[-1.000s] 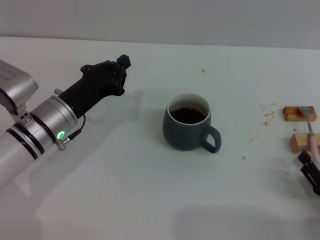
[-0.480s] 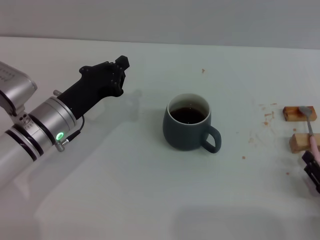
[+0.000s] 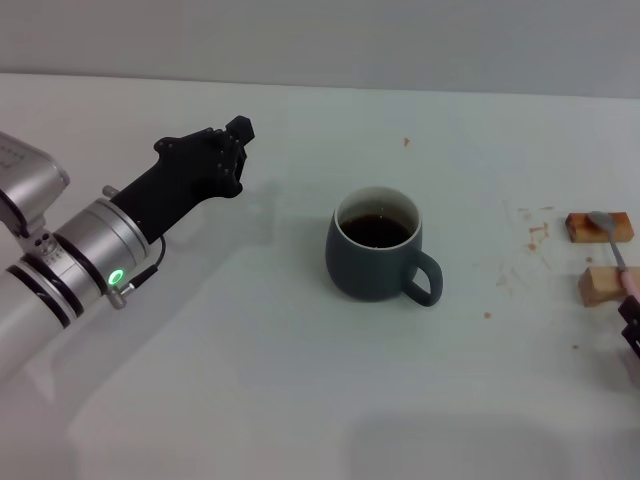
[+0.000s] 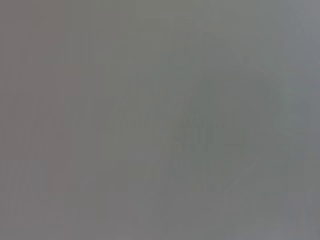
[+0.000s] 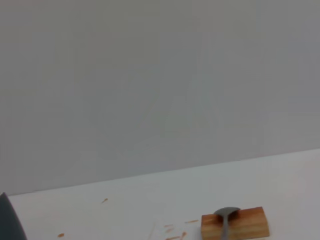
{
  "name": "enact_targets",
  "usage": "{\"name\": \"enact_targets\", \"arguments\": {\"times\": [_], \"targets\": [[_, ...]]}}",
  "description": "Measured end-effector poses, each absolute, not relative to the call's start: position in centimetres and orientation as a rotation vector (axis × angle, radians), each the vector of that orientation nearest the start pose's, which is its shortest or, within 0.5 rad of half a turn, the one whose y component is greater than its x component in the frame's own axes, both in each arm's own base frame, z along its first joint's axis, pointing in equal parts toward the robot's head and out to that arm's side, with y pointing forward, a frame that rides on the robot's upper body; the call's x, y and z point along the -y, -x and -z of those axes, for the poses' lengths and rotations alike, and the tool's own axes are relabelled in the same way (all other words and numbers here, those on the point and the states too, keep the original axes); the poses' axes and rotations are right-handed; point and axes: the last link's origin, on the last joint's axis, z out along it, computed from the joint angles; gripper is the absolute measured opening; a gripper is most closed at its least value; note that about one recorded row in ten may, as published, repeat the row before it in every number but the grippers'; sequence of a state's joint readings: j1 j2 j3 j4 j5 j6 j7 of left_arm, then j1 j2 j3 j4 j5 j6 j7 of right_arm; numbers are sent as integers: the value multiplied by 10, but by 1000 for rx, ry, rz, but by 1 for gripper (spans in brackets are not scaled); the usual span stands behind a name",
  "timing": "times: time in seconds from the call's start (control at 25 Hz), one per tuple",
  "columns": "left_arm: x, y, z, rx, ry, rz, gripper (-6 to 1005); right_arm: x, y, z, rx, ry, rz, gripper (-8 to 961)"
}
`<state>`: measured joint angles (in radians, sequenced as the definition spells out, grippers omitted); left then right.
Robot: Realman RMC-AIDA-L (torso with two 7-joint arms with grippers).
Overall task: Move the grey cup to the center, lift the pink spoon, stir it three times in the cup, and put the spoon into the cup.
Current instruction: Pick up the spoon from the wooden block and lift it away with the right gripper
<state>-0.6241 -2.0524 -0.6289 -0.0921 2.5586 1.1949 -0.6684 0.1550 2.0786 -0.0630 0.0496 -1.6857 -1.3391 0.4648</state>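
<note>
The grey cup [image 3: 375, 250] stands upright mid-table with dark liquid inside, its handle toward the right; a sliver of it shows in the right wrist view [image 5: 7, 220]. The pink spoon [image 3: 618, 258] lies across two wooden blocks at the right edge, its metal bowl on the far block [image 5: 226, 214] and its pink handle over the near one. My left gripper [image 3: 238, 132] hovers left of the cup, well apart from it. My right gripper [image 3: 632, 335] shows only as a black tip at the right edge, just below the spoon's handle end.
The two wooden blocks [image 3: 598, 226] [image 3: 600, 285] sit near the table's right edge, with small brown crumbs [image 3: 536, 234] scattered beside them. The table's far edge [image 3: 320, 85] meets a plain wall. The left wrist view shows only grey.
My left gripper has drawn back slightly to the left, away from the cup. My right gripper has slid farther toward the right edge, so less of it shows. The cup has not moved, but the spoon's bowl has shifted slightly left.
</note>
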Motion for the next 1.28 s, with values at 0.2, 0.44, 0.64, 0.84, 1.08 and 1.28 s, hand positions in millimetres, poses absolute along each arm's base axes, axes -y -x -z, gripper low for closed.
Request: {"name": "enact_targets", "arguments": {"times": [0.2,0.44,0.64,0.84,1.08,1.28], "targets": [[-357,260,53,658,2092,991,0,-200,-391,33,-864,1694,-712,467],[-357,259,53,658,2092,996,0,-204,-391,34,-866,1699,-709,453],[-357,259,53,657,2092,997,0,-206,-390,36,-866,1713,-705,441],[-357,259,53,657,2092,997,0,-206,-389,37,-862,1728,-703,430],[-357,259,53,657,2092,997,0,-207,-389,38,-863,1730,-702,307],[-357,259,53,657,2092,996,0,-206,-389,38,-863,1731,-702,275]]}}
